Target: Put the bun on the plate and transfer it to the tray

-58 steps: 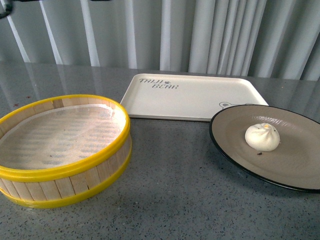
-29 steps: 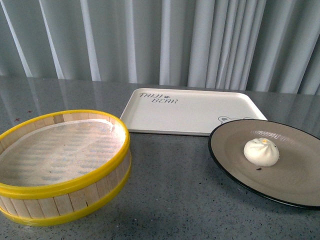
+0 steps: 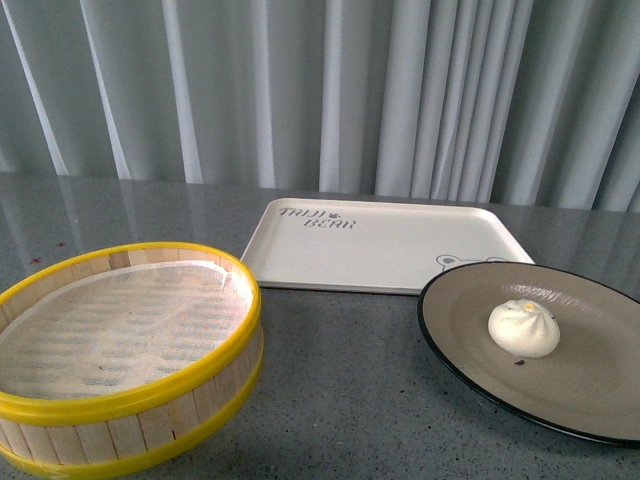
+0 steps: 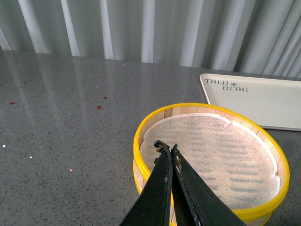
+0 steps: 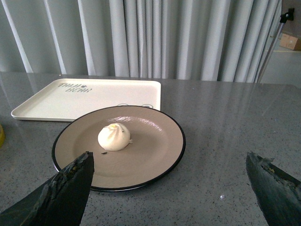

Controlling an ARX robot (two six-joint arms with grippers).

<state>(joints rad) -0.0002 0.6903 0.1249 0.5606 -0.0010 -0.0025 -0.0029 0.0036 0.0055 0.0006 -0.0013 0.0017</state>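
Resting on the round beige-grey, black-rimmed plate (image 3: 600, 390): small white pleated bun (image 3: 523, 328), beside the cream-white rectangular tray (image 3: 390, 235).
Left pincer (image 4: 168, 148) clenched, empty, above the yellow-rimmed bamboo steamer basket (image 4: 207, 155); right pincer (image 5: 169, 159) released wide, facing the plate.

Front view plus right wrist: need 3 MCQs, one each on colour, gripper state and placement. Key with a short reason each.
1. Rim colour of the steamer basket: A yellow; B red; C black.
2. State of the right gripper: A shut and empty; B open; C shut on something.
3. Place of the bun: A in the steamer basket; B clamped in the right gripper; C on the plate.

Key:
1 A, yellow bands ring its top and base.
2 B, its fingers stand wide apart in the right wrist view, with nothing held.
3 C, it sits on the plate's beige inside in both views.
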